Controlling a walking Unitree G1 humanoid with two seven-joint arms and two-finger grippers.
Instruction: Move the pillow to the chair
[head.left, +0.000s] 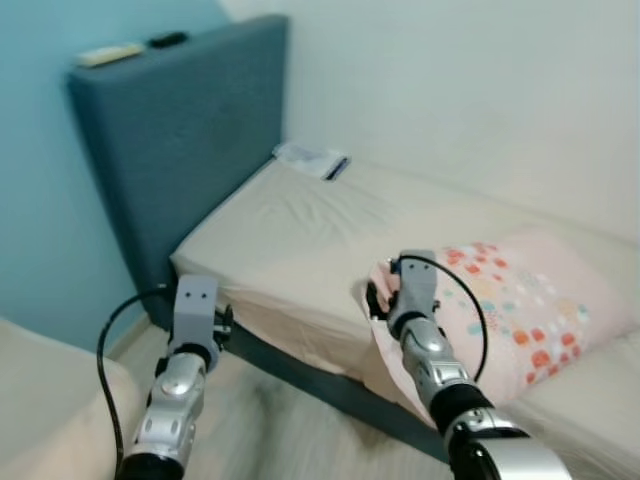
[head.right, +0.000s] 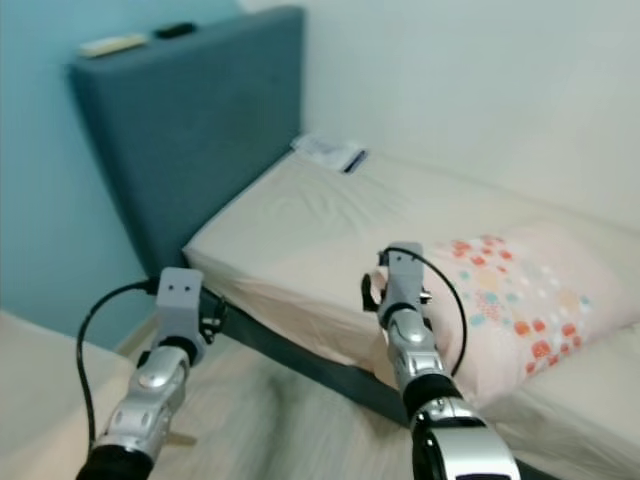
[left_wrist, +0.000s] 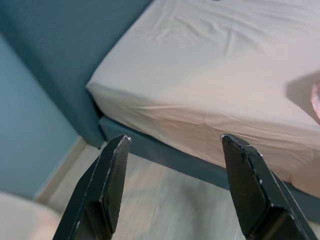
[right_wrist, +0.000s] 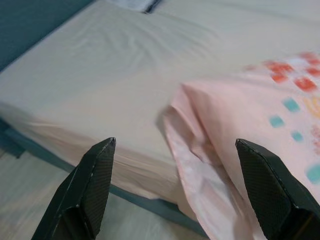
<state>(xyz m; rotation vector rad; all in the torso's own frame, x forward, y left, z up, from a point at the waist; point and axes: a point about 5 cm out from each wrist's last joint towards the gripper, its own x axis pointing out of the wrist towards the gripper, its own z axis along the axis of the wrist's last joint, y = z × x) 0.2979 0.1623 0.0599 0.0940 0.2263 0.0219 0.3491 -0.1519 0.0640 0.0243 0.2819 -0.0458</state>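
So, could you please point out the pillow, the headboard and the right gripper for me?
pillow (head.left: 520, 310), left eye view, on its patterned top face.
headboard (head.left: 180, 130), left eye view, on the middle of its blue padded front.
right gripper (right_wrist: 175, 192), right wrist view, midway between its open fingertips, at the pillow's near corner.

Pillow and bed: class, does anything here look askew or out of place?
Yes. The pink pillow lies skewed near the mattress edge, one corner drooping over the side. Folded papers sit at the head of the bed. Right gripper is open before the pillow; left gripper open.
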